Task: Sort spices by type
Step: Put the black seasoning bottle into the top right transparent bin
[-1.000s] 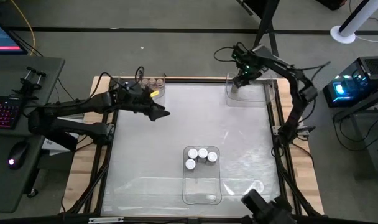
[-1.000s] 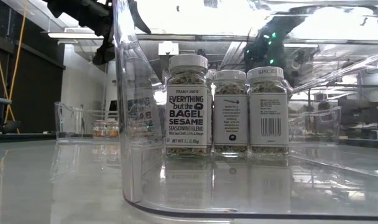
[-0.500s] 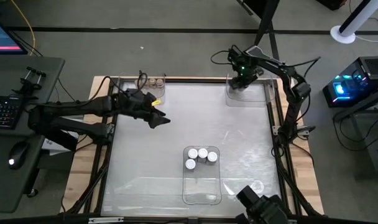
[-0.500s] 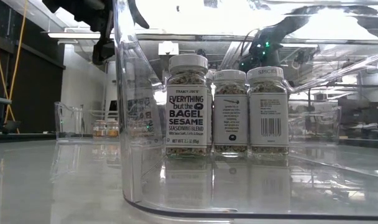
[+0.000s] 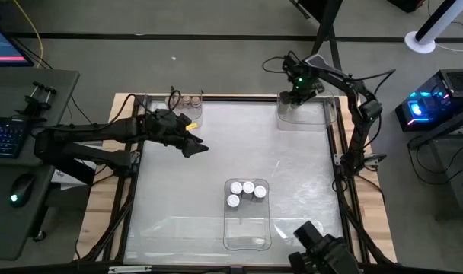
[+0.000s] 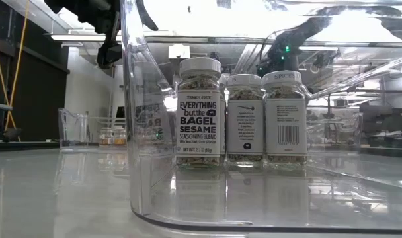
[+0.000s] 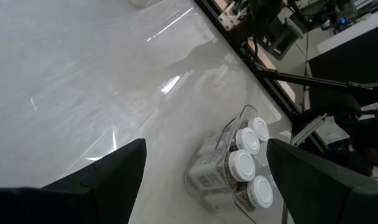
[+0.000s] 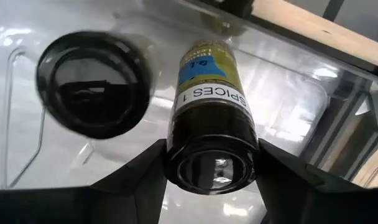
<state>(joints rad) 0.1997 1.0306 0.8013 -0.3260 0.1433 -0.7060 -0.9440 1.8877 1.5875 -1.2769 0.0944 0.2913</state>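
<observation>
Right gripper [image 8: 211, 163] half open around a black-capped jar [image 8: 212, 127] over the far-right corner tray [image 5: 323, 114]. Left gripper [image 5: 192, 144] spread empty, near the far-left tray [image 5: 197, 114]; table [image 5: 193, 190] between them bare.

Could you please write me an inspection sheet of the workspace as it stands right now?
Surface: glossy white table, bare across the middle.
Job's things: four white-capped jars upright in the near clear tray; brown-capped jars in the far-left tray; a black-capped jar between the right gripper's fingers, over the far-right tray, where another black-capped jar stands.
Clutter: nothing seen on the table.
Grippers: left gripper open and empty above the table's left half; right gripper half open around the black-capped jar.
Cables: loose cables by the left arm.
Surroundings: keyboard and mouse on a side desk.
</observation>
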